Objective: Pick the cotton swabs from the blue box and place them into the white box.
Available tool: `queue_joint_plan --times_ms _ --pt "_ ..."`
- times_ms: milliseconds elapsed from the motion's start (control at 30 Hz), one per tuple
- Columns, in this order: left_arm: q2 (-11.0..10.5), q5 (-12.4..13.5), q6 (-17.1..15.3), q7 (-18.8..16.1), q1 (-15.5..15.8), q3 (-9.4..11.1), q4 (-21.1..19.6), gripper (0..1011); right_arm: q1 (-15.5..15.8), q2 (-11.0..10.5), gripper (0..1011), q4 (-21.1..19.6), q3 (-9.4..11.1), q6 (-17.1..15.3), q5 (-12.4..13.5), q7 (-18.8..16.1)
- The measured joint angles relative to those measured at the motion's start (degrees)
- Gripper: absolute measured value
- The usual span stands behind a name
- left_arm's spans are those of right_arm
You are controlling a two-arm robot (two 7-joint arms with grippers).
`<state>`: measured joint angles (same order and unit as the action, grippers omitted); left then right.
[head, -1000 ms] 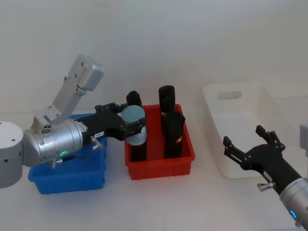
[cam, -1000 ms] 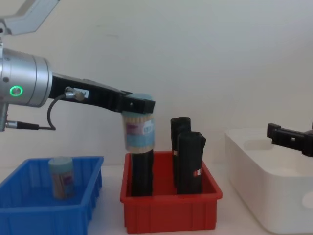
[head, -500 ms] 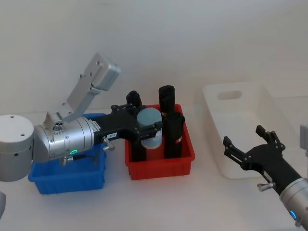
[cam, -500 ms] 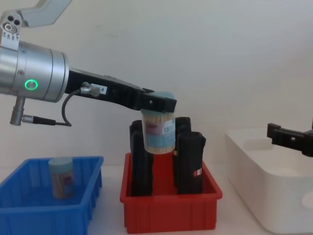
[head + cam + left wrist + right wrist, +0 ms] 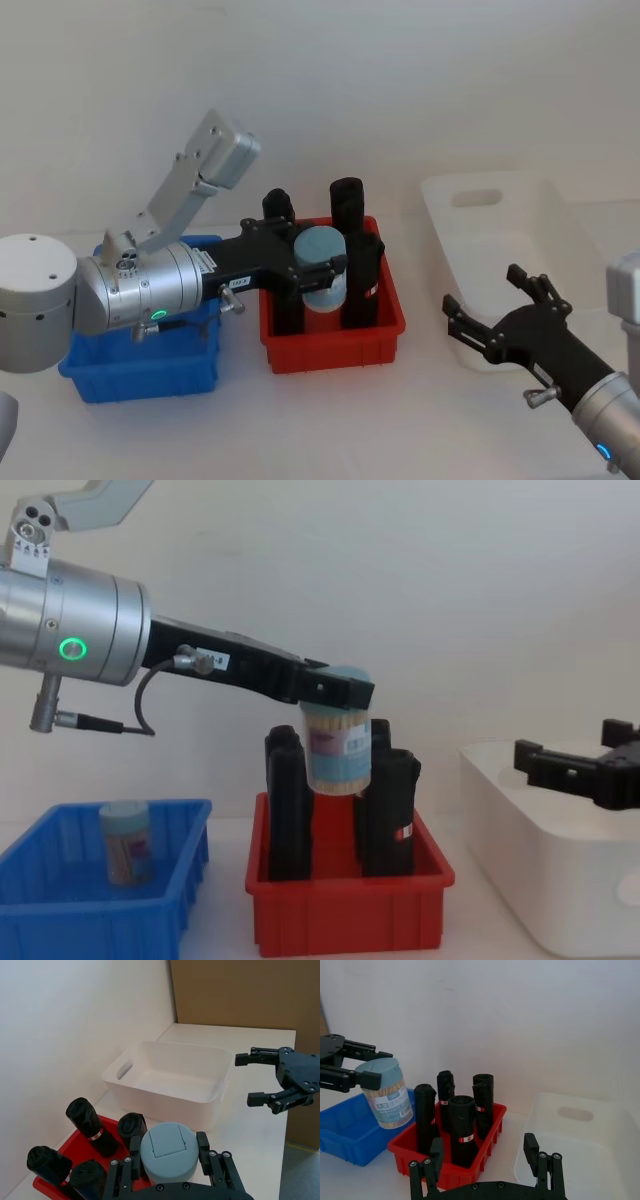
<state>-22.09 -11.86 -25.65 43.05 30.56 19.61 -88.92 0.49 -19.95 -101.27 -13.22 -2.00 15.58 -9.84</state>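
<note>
My left gripper [image 5: 319, 271] is shut on a jar of cotton swabs [image 5: 320, 266] with a pale blue lid, held upright in the air above the middle of the red bin. In the chest view the held jar [image 5: 337, 745] hangs among the tops of the black rolls. Another jar of cotton swabs [image 5: 126, 842] stands in the blue box [image 5: 60, 920] at the left. The white box [image 5: 485, 181] sits at the right and holds nothing I can see. My right gripper [image 5: 480, 288] hovers open near that box's front left corner.
A red bin [image 5: 335, 346] with several tall black rolls [image 5: 347, 200] stands between the blue box [image 5: 150, 377] and the white box [image 5: 520, 830]. A white wall rises behind the table. Bare tabletop lies in front of the bins.
My left arm has carried the jar rightward, from over the red bin's left edge to over its middle. My right gripper has shifted left, toward the red bin.
</note>
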Motion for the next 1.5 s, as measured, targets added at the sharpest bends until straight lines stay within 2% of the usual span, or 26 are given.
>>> queue_joint_plan --times_ms 400,633,767,1100,1267,1500 --pt "0.1 0.1 0.0 0.4 0.1 0.1 0.1 670 -1.6 -0.4 1002 0.4 -0.9 0.0 -2.6 -8.5" --pt "0.1 0.2 0.0 0.6 0.2 0.2 0.1 670 -4.1 0.3 1002 1.8 -1.9 -0.1 -5.9 -14.1" --pt "0.1 0.2 0.0 0.6 0.2 0.2 0.1 670 -6.5 1.4 1002 3.6 -2.6 -0.1 -8.7 -17.4" --pt "0.1 0.2 0.0 0.7 0.2 0.2 0.1 670 -10.8 3.7 1002 7.5 -4.0 0.8 -13.4 -21.3" --pt "0.1 0.2 0.0 0.7 0.2 0.2 0.1 670 -12.6 4.7 1002 9.4 -4.7 1.7 -15.4 -22.0" --pt "0.1 0.1 0.0 0.7 0.2 0.2 0.1 670 -14.2 5.8 1002 11.4 -5.3 2.8 -16.8 -22.3"
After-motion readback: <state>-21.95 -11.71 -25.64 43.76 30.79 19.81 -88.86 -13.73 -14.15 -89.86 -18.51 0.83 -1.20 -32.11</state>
